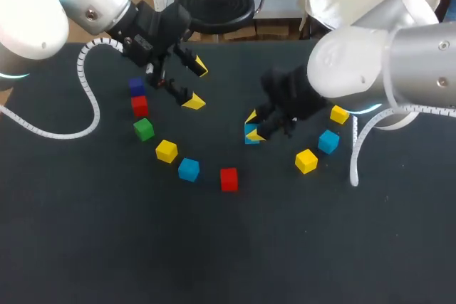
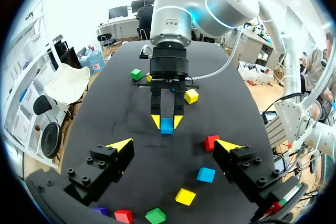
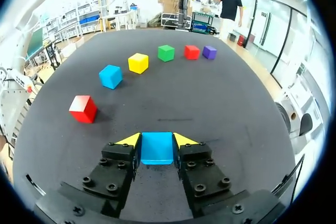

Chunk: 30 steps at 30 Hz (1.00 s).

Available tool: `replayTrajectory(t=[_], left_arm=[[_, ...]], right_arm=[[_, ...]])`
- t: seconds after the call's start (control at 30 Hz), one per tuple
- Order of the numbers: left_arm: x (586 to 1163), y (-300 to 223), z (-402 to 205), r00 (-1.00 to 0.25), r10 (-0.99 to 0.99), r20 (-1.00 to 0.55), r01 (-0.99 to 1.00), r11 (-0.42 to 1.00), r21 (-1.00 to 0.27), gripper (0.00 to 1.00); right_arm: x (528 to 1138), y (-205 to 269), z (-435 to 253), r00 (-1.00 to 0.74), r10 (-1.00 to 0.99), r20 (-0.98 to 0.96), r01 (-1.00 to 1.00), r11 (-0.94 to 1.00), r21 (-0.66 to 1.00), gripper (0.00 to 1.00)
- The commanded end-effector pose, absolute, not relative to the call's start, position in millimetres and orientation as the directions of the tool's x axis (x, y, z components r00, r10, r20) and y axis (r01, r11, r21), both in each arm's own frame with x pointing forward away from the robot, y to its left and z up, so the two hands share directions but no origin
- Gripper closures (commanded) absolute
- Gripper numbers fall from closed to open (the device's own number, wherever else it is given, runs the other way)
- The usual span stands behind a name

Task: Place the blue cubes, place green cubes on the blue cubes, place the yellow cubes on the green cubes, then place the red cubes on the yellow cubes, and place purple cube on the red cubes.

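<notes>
One bright blue cube [image 3: 157, 149] is clamped in the right gripper [image 3: 157, 140]; left gripper [image 2: 174, 144] gapes wide.

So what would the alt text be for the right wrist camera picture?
The right arm's yellow-tipped jaws are shut on a blue cube. Ahead, across the black table, six more cubes curve away: near red cube, second blue cube, yellow cube, green cube, far red cube, purple cube.
</notes>
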<state>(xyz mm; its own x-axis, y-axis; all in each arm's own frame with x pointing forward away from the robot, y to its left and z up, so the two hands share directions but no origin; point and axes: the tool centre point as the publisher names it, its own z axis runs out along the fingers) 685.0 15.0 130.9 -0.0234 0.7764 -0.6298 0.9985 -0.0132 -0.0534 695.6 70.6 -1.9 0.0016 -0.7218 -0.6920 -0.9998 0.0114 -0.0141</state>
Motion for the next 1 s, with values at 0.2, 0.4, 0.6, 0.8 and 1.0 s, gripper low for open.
replayTrajectory(t=[0.2,0.4,0.6,0.8,1.0], left_arm=[[684.8,14.8,131.2,-0.024,0.778,-0.628,0.998,-0.012,-0.054,0.00],[684.8,14.8,131.2,-0.024,0.778,-0.628,0.998,-0.012,-0.054,0.00],[684.8,14.8,131.2,-0.024,0.778,-0.628,0.998,-0.012,-0.054,0.00],[684.8,14.8,131.2,-0.024,0.778,-0.628,0.998,-0.012,-0.054,0.00],[684.8,14.8,131.2,-0.024,0.778,-0.628,0.998,-0.012,-0.054,0.00]], right_arm=[[698.9,71.4,-5.2,0.003,-0.718,-0.696,-1.000,0.008,-0.011,1.00],[701.4,71.4,-3.6,0.011,-0.717,-0.697,-1.000,0.003,-0.018,1.00],[702.9,71.7,-1.8,0.016,-0.722,-0.691,-1.000,0.001,-0.024,1.00],[702.8,73.0,-4.8,0.007,-0.721,-0.693,-1.000,0.003,-0.014,1.00],[702.7,73.0,-6.0,0.002,-0.721,-0.693,-1.000,0.006,-0.009,1.00]])
